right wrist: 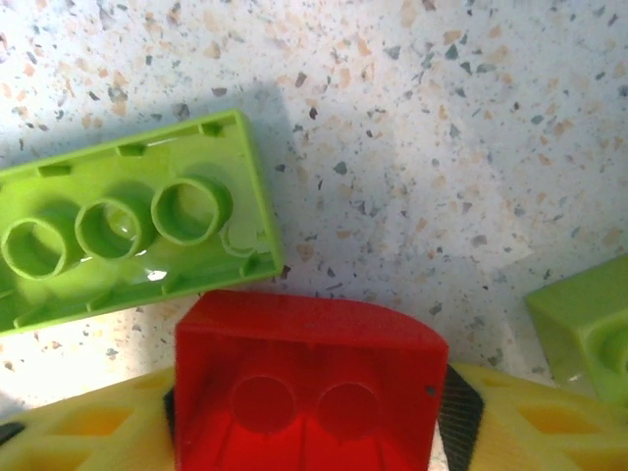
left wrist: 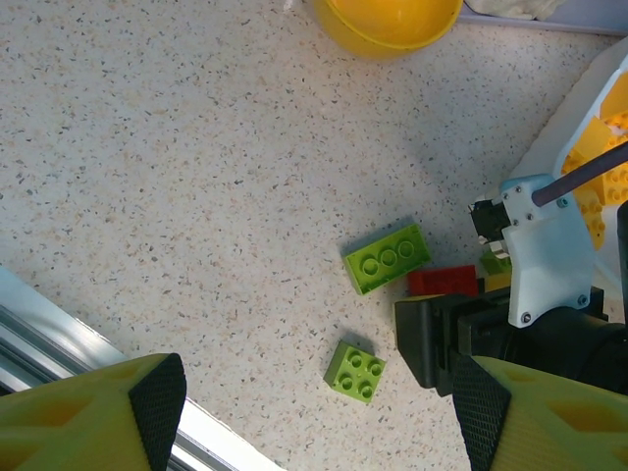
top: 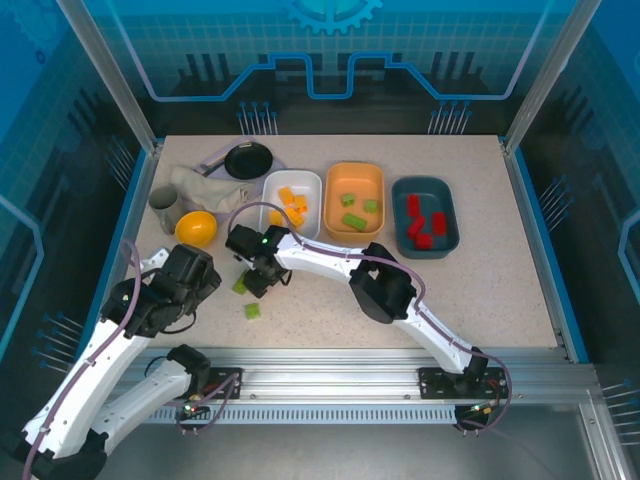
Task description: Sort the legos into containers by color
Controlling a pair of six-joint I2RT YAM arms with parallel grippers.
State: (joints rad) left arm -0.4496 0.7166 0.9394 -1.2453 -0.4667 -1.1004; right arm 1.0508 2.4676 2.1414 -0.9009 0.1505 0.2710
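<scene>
Left gripper (left wrist: 319, 412): spread wide, empty, above the table (top: 480, 290). Green bricks (left wrist: 387, 258) (left wrist: 354, 371): loose on the table. Red brick (right wrist: 304, 353): on the table, between the closing jaws of right gripper (right wrist: 314, 407). Step judged: pick-up. Next: to be lifted clear and carried to dark teal tray (top: 426, 182).

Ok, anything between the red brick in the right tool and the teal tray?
Nothing visible. From the red brick in the right tool, the line to the teal tray passes in front of the white tray and orange tray.
</scene>
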